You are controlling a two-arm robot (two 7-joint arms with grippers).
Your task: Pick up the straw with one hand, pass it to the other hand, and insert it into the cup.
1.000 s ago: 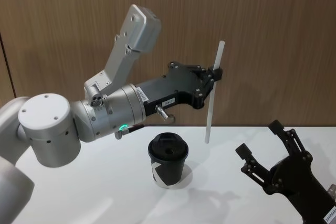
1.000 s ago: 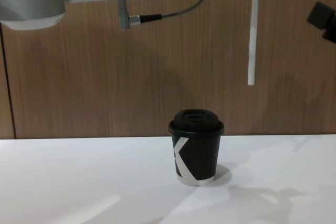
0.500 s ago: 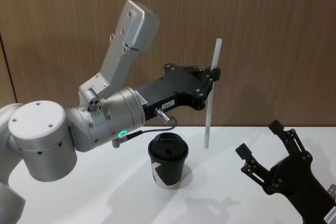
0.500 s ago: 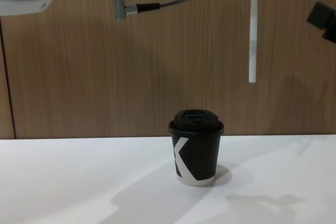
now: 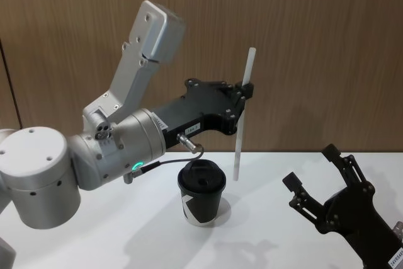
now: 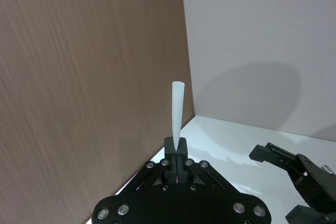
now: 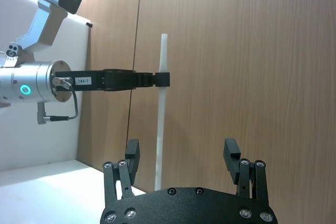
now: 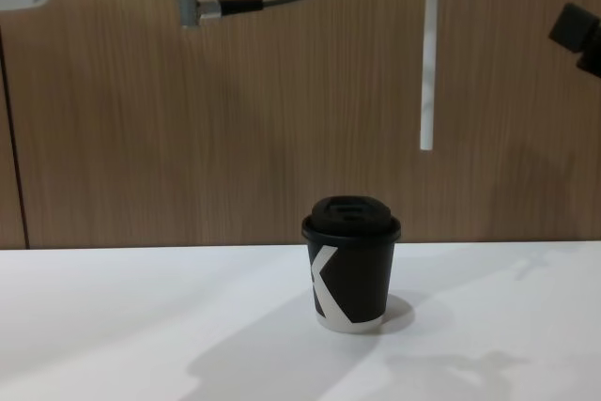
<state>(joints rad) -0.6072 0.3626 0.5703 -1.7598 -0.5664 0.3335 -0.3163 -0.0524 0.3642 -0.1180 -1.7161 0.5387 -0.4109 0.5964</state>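
Centre of head view: left pincer (image 5: 244,92) pinches the straw (image 5: 240,135) upright, right of the cup (image 5: 201,192) on the surface (image 5: 94,237); right pincer (image 5: 315,177) spread, lower right. Chest view: straw tip (image 8: 427,91) hangs above and right of the lid; shift it left over the lid opening before lowering.

Left end effector (image 5: 244,92) raised mid-air, fingers pinched together (silver arm bent); right end effector (image 5: 318,179) low, fingers spread.

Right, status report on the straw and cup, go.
Left end effector shut on straw, held upright above the table. Right end effector open, low at right. Cup lidded; straw tip high and right of it. Nothing between.
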